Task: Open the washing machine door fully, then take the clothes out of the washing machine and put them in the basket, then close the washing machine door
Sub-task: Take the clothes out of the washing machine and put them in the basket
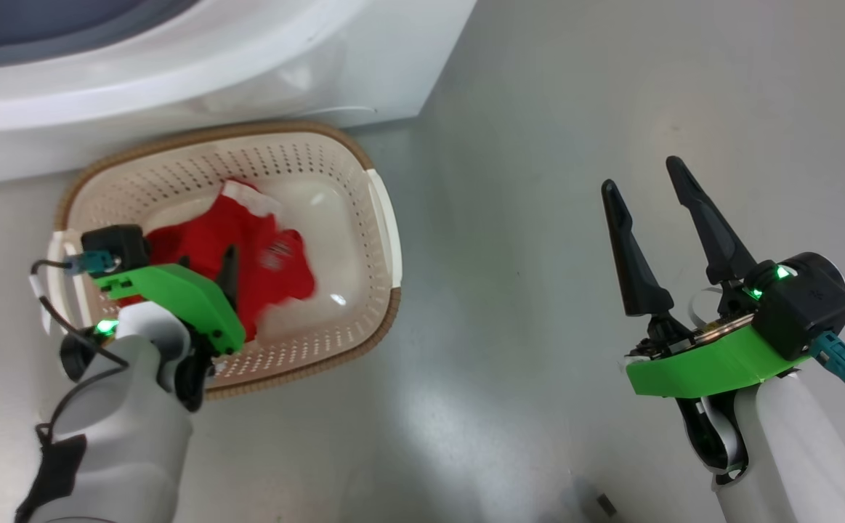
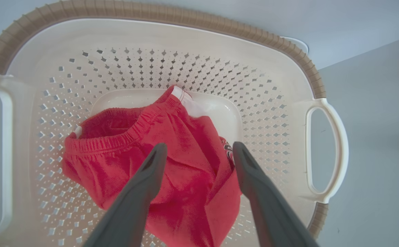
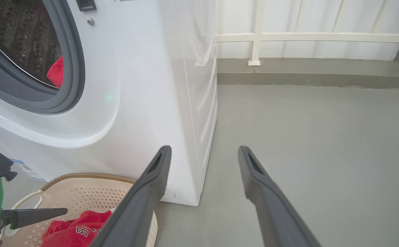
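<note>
Over the cream perforated plastic basket [image 2: 158,37] with its brown woven-look rim, set on the floor just before the big white front-loading washing machine [image 3: 144,68], we hold our left gripper [image 2: 199,147] spread wide and gripping nothing. The bright red jersey garment [image 2: 117,157] sits loose on the basket's bottom beneath it. Our right gripper [image 1: 641,176] hangs wide and empty well to the right, clear of the work. More red cloth [image 3: 57,72] lies inside the drum, so we judge the unloading unfinished.
</note>
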`<state>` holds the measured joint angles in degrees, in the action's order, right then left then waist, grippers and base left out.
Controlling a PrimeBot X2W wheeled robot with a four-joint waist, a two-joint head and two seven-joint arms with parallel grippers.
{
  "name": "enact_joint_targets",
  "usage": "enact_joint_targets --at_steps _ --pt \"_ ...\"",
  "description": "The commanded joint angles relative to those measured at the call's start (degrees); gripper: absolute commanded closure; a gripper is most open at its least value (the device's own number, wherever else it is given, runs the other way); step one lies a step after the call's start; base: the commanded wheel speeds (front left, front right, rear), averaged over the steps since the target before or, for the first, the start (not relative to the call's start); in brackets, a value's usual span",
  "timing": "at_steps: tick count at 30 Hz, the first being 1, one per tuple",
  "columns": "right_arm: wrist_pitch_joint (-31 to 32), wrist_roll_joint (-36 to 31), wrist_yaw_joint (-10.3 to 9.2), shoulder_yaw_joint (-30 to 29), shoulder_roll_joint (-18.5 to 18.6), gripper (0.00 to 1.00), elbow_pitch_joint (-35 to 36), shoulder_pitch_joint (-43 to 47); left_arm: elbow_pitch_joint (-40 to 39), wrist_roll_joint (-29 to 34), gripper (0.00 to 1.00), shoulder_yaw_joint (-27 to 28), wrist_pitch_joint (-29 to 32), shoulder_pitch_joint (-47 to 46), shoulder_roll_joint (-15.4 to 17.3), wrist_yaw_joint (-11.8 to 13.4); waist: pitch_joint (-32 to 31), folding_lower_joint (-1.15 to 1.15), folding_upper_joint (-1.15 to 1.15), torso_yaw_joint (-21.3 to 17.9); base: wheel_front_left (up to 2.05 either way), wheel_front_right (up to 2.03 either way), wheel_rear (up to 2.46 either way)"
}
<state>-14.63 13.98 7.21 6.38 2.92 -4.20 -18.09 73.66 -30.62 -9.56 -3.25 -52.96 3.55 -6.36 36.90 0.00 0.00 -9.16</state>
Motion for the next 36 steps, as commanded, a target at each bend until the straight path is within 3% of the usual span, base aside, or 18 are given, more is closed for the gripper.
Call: enact_joint_targets --at_steps 1,11,18,26,36 --pt "-0.37 -0.44 0.28 0.91 -0.04 0.0 0.89 0.59 -0.88 -0.62 0.0 0.76 -1.34 1.4 1.14 -0.55 -1.31 0.0 0.0 0.94 0.0 0.0 0.0" --pt "-0.37 -1.27 0.28 -1.62 -0.04 0.0 -1.3 1.84 -1.67 -1.69 0.0 -0.41 -8.88 4.76 0.08 -1.01 -6.59 0.0 0.0 2.57 0.0 0.0 0.0" --pt "-0.37 -1.8 0.28 -2.33 -0.04 0.0 -2.51 3.17 -7.11 -0.77 0.0 -1.9 -11.59 7.93 -0.19 -1.1 -11.04 0.0 0.0 3.9 0.0 0.0 0.0" --pt "-0.37 -3.23 0.28 -2.92 -0.04 0.0 -3.74 3.61 -23.36 2.02 0.0 2.16 -11.73 15.63 0.02 0.95 -15.39 0.0 0.0 5.58 0.0 0.0 0.0" --pt "-0.37 -4.06 0.28 -3.39 -0.04 0.0 -3.99 5.35 -40.75 5.76 0.0 6.87 -11.74 25.13 -0.22 1.66 -20.38 0.0 0.0 7.33 0.0 0.0 0.0"
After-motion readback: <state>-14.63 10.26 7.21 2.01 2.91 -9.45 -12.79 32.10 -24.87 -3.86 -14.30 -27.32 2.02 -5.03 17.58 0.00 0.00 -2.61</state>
